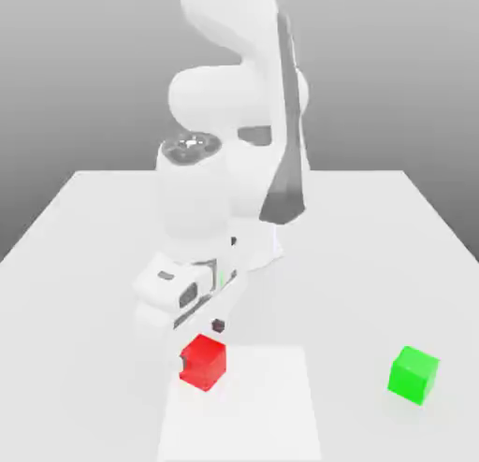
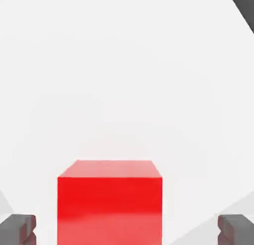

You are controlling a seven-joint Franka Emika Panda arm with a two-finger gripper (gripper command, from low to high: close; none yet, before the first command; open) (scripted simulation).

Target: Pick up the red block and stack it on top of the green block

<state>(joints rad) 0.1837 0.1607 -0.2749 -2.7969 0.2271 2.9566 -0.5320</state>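
Exterior view: white two-finger gripper [image 1: 201,343] low over the white table [image 1: 374,236], right above the small matte red cube [image 1: 203,362]. Red cube on the tabletop near the front edge, toward the exterior view's left. Small matte green cube [image 1: 413,374] well apart, toward the exterior view's right, also on the table.

Hand view: dark fingertips [image 2: 18,228] spread wide either side of red cube [image 2: 109,202], clear gaps both sides, nothing gripped.

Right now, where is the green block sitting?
The green block rests on the white table near its front edge, on the exterior view's right, well apart from the red block, which lies under the arm's tool.
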